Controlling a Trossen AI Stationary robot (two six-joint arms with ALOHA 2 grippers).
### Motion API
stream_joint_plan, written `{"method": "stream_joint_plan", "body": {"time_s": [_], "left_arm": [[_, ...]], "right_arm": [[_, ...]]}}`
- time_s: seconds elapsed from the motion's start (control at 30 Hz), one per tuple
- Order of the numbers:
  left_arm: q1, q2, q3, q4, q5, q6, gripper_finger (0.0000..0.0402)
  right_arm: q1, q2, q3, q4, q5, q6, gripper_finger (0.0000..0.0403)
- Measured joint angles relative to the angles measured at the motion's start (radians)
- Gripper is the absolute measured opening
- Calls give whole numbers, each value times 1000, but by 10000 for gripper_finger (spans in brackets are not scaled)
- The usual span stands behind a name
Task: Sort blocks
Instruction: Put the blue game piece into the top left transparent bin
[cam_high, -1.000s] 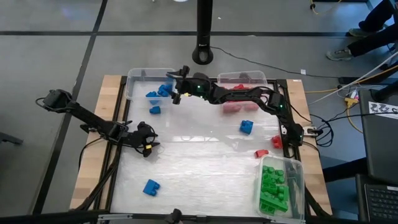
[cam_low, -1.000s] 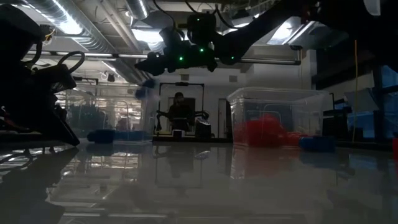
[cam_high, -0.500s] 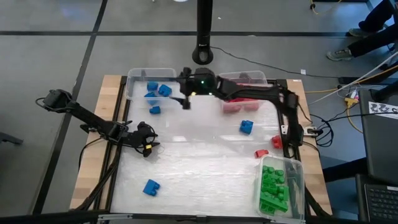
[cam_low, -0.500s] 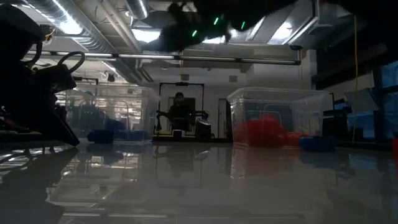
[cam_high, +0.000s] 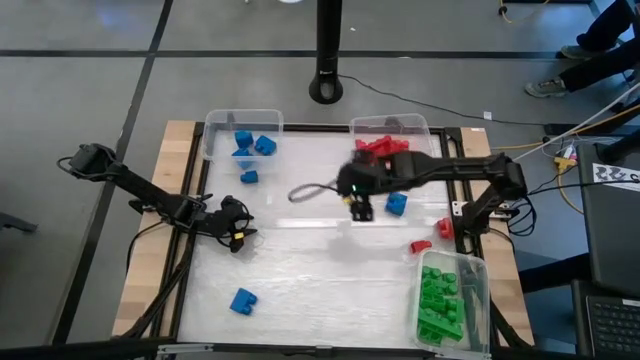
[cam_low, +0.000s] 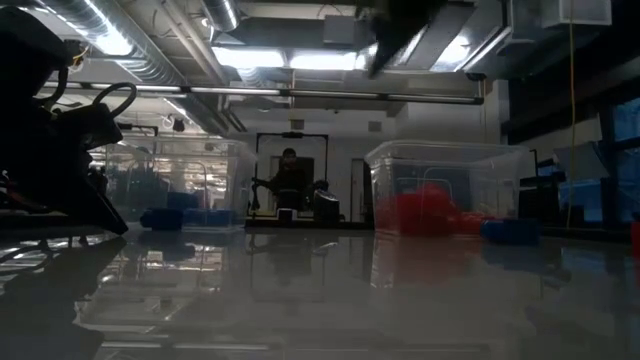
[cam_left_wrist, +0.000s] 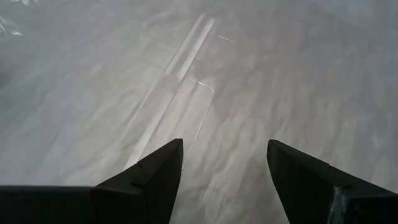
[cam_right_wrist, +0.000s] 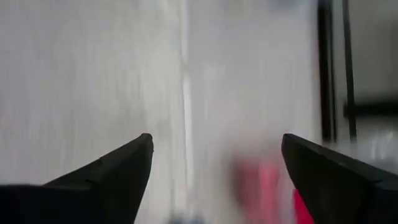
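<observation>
Right gripper (cam_high: 360, 208) hovering mid-surface, fingers spread wide and holding nothing, as seen in the right wrist view. Nearest loose blue block (cam_high: 397, 203) just beside it, toward the right edge, with the red bin (cam_high: 390, 128) beyond it at the far side. Two red blocks (cam_high: 444, 227) farther right, near the green bin (cam_high: 470, 268). Blue bin (cam_high: 222, 122) at the far left corner, one small blue block (cam_high: 249, 176) just outside it. Left gripper (cam_high: 238, 228) parked low at the left, fingers apart and empty; lone blue block (cam_high: 243, 300) nearer to that arm. Likely next: a short reach rightward for the right arm.
</observation>
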Motion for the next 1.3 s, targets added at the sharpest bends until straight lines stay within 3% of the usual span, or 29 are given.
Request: {"method": "stream_joint_plan", "body": {"time_s": [0.13, 0.3, 0.43, 0.63, 0.83, 1.1, 1.3], "left_arm": [[0, 0, 0, 0, 0, -4, 224], [0, 0, 0, 0, 0, -7, 224], [0, 0, 0, 0, 0, -18, 224], [0, 0, 0, 0, 0, -19, 224], [0, 0, 0, 0, 0, -21, 224], [0, 0, 0, 0, 0, -20, 224], [0, 0, 0, 0, 0, -19, 224]], "right_arm": [[73, 4, -30, -257, 52, 225, 351], [128, 7, -157, -361, -15, 400, 351], [128, 7, -288, -352, -89, 448, 351], [85, 8, -475, -287, -89, 450, 351], [15, 1, -613, -94, -89, 398, 351], [-38, -5, -696, 29, -155, 340, 351], [-34, -3, -684, 43, -181, 317, 351]]}}
